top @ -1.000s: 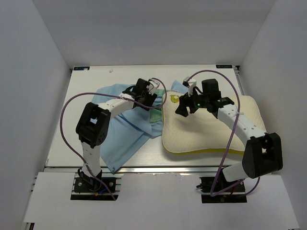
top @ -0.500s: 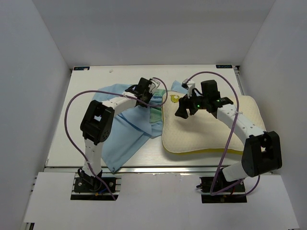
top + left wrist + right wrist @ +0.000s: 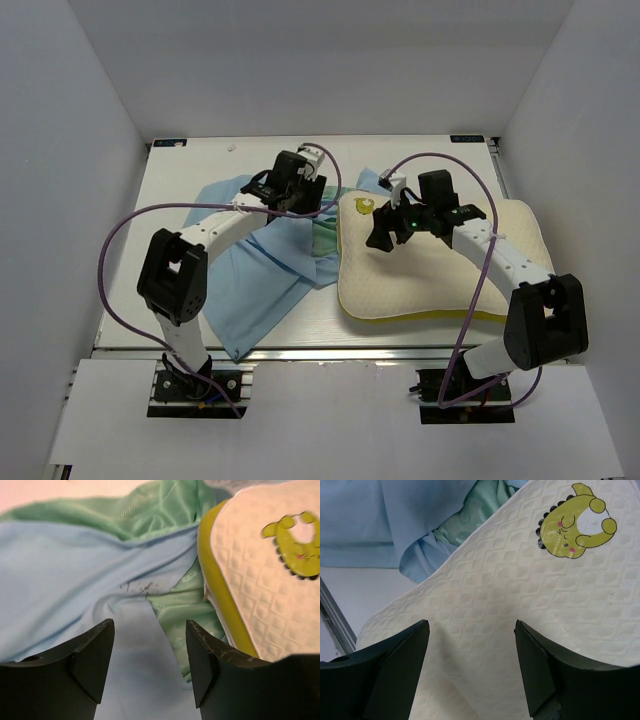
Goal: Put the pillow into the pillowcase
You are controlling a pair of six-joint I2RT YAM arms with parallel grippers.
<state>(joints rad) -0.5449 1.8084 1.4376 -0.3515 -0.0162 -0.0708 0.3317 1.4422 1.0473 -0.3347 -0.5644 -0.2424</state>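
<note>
The cream-white dimpled pillow (image 3: 440, 275) with a yellow side band lies on the right of the table, its yellow-green mark (image 3: 362, 206) at the far left corner. The pillowcase (image 3: 255, 275), light blue with mint green showing, lies crumpled at the left and touches the pillow's left edge. My left gripper (image 3: 313, 197) is open and empty above the pillowcase (image 3: 75, 580), beside the pillow's corner (image 3: 260, 575). My right gripper (image 3: 378, 232) is open and empty just above the pillow's top face (image 3: 520, 600), near the mark (image 3: 575, 522).
White walls enclose the table (image 3: 200, 165) on three sides. Purple cables loop from both arms. A metal rail (image 3: 330, 350) runs along the near edge. A small white scrap (image 3: 232, 147) lies at the far left.
My left arm has swung out to the left and its gripper has shifted slightly towards the far edge over the pillowcase. The right gripper has barely moved.
</note>
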